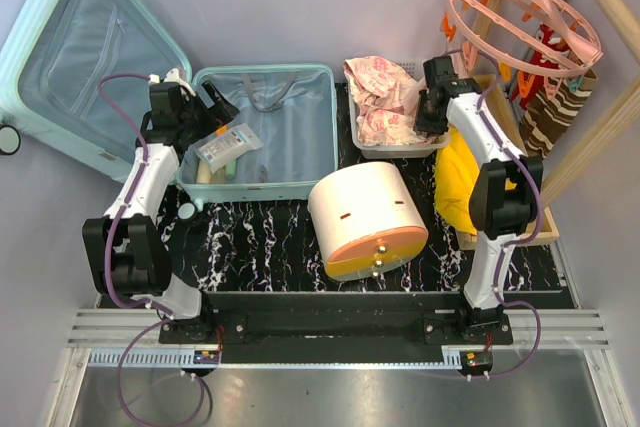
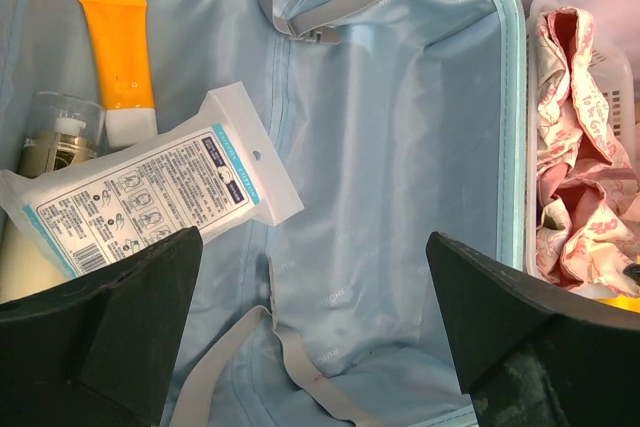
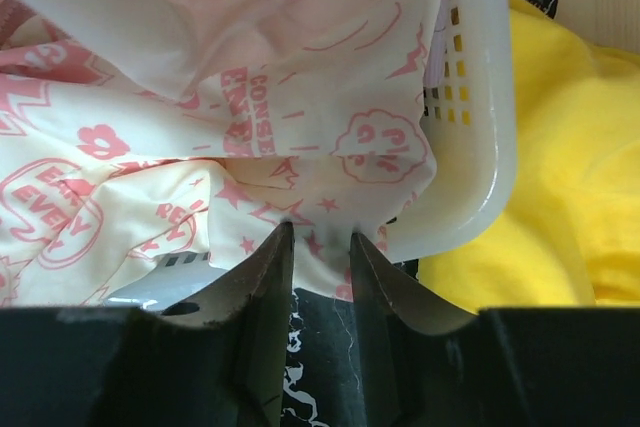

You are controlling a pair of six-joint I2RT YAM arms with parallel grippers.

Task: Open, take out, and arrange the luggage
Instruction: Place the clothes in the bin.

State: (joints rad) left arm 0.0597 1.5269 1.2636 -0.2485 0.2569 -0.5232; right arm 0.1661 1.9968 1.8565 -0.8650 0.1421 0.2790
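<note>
The luggage, a pale mint-blue suitcase, lies open at the back of the table, its lid leaning off to the left. Inside, at its left end, are a white printed packet, an orange tube and a clear-capped bottle. My left gripper is open and empty above the blue lining; in the top view it is over the suitcase's left end. My right gripper is part open at the hanging edge of a pink-printed cream cloth at the white basket's near rim.
A cream cylinder with an orange end lies on the black marbled mat in front of the suitcase. A yellow cloth lies beside the basket on the right. A pink round hanger, a striped bag and wooden bars stand at the back right.
</note>
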